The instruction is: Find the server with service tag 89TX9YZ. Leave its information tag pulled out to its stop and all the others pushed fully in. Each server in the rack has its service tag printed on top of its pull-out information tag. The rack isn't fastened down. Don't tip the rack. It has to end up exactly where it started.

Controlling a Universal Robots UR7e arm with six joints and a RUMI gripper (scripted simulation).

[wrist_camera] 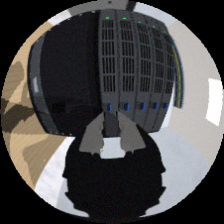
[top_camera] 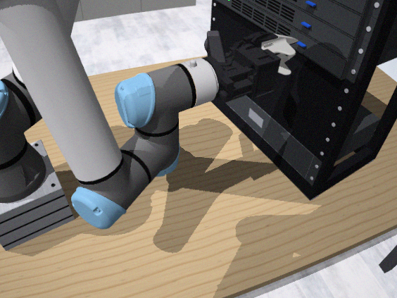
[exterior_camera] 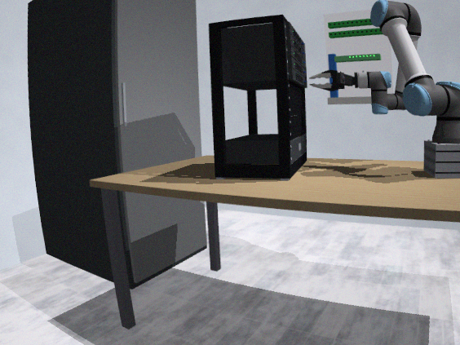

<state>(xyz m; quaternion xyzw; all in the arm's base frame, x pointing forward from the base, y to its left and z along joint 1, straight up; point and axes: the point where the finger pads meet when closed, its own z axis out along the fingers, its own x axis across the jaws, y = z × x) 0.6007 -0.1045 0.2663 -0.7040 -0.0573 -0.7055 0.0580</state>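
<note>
The smooth, tapered gripper (top_camera: 294,56) (exterior_camera: 311,80) (wrist_camera: 110,112) stands slightly open, grasping nothing, near the black metal rack's (top_camera: 346,101) (exterior_camera: 217,99) (wrist_camera: 33,66) small blue tabs (top_camera: 306,25) (wrist_camera: 142,106).

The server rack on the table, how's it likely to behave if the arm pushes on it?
The rack would probably tip more readily if pushed high, since it stands tall and its servers sit mostly in the upper part. Its frame looks stiff, with thick straight posts. A low push might slide it instead, as no clamps show at its base.
</note>
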